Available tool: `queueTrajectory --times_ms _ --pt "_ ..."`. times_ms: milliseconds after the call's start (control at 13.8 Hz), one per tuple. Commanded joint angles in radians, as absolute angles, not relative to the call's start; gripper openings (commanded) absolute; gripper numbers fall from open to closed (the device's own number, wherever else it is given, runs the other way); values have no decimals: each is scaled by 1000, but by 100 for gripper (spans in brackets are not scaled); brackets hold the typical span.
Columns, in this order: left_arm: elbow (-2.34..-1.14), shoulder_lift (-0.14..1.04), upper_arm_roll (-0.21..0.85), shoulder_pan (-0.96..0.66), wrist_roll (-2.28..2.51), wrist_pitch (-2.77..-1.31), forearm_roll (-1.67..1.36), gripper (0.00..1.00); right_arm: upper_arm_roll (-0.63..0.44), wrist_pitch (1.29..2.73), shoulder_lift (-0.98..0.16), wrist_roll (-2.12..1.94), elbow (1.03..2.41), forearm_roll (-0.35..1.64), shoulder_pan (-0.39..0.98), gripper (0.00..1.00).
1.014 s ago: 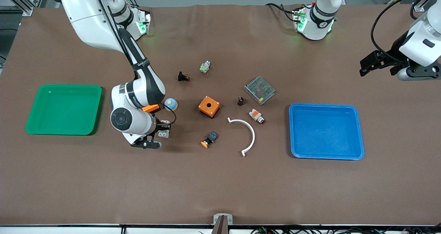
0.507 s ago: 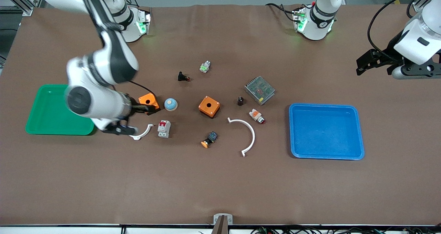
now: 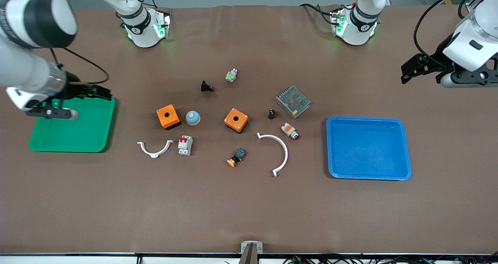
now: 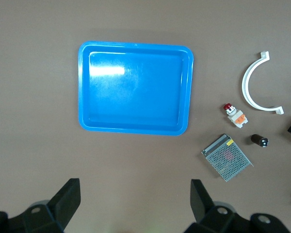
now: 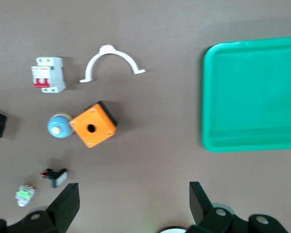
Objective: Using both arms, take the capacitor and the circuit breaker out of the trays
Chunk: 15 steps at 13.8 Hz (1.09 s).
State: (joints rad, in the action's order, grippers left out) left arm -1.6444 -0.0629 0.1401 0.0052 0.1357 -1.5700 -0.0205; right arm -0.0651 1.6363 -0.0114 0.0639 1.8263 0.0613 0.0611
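Note:
The breaker point(image 3: 185, 145), a white-grey block with red levers, lies on the table beside a white curved clip; it also shows in the right wrist view point(image 5: 48, 74). The capacitor point(image 3: 271, 113), a tiny black cylinder, stands beside the metal mesh box and shows in the left wrist view point(image 4: 259, 140). My right gripper point(image 3: 104, 93) is open and empty, up over the green tray's point(image 3: 102, 139) edge; its own view point(image 5: 133, 206) shows bare table between the jaws. My left gripper point(image 3: 405, 72) is open and empty, over the table at the left arm's end point(image 4: 135, 204).
Two orange boxes point(image 3: 168, 116) point(image 3: 236, 120), a blue dome point(image 3: 192, 117), two white curved clips point(image 3: 155, 149) point(image 3: 278, 151), a mesh box point(image 3: 293, 101), a white-and-orange button point(image 3: 290, 130), a black push-button point(image 3: 207, 87) and an orange-capped part point(image 3: 236, 157) lie mid-table. The blue tray point(image 3: 404, 147) sits toward the left arm's end.
My right arm has swung up and away from the breaker to over the green tray, empty. The breaker stays on the table. The left arm has barely shifted.

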Motion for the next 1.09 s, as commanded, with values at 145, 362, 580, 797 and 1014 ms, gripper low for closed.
queueTrajectory --times_ms 145,362,580,797,1014 --pt "-1643 -78 141 12 106 -1551 -23 100 -48 1583 44 -14 1775 43 -34 100" --pt "-1638 -80 144 12 101 -1551 6 100 -48 1506 34 -6 1623 43 -37 100" --pt "-1632 -83 144 12 104 -1549 8 100 -46 1468 28 2 1569 44 -37 100" --pt "-1612 -78 143 12 106 -1536 9 100 -46 1470 17 -5 1517 52 -38 100" --pt "-1611 -75 144 12 97 -1536 50 100 -48 1471 15 -8 1506 55 -40 100"
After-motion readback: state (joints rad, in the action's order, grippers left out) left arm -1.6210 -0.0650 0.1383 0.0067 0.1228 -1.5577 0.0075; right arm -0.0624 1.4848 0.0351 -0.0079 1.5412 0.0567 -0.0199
